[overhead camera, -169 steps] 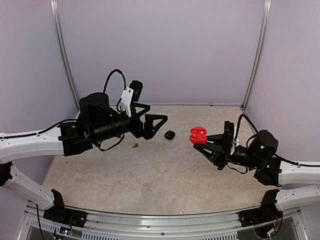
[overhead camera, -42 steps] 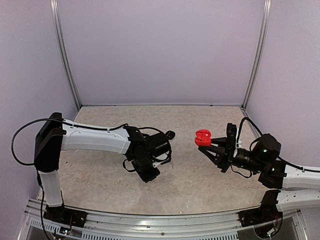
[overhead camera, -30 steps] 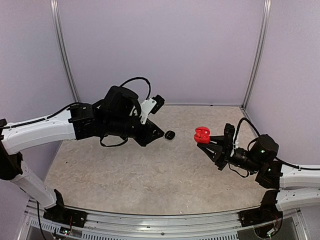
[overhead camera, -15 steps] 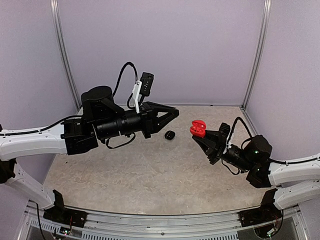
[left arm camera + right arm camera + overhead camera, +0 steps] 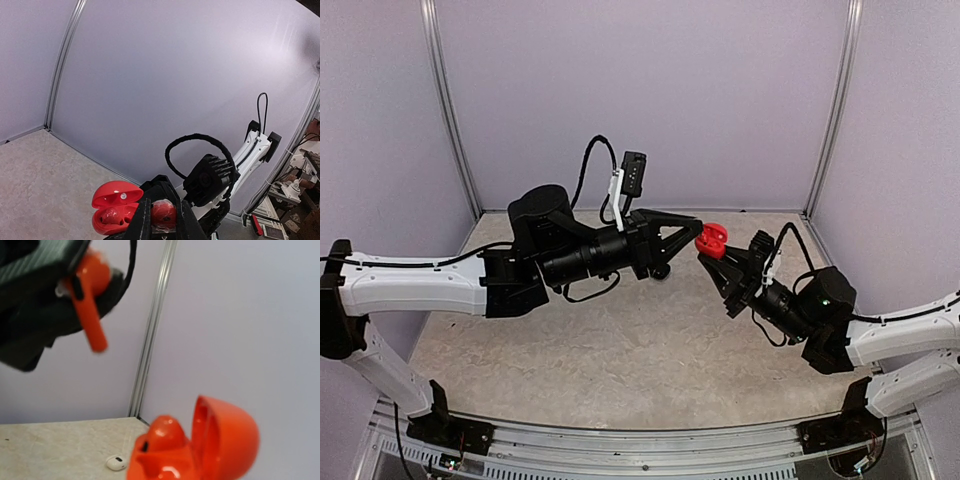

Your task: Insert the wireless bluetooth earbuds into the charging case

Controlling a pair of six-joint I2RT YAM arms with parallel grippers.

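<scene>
Red earbud [image 5: 163, 214] is pinched in my left gripper [image 5: 162, 222], the fingertips closed on its round head. The right wrist view shows its stem [image 5: 90, 325] hanging clear below the fingers, long axis near vertical with a slight tilt.

Charging case [image 5: 117, 207] sits just ahead of the left fingertips, below the bud and to its right in that wrist view. It is close but not touching. My right gripper [image 5: 725, 262] is clamped on the case's base and holds it up off the table [image 5: 620, 340], with the lid hinged open on the far side from my left gripper.

Both arms are raised and tip to tip. The left one is nearer the bud since it carries it, so the coming move looks like mine on the left: stem down into the case's mouth.

Inside the case there is one red bud already seated [image 5: 162, 432]. The socket beside it looks free, but I can't see it clearly.

Well below my right gripper a white earbud [image 5: 116, 462] lies on the table near the back wall, untouched.
</scene>
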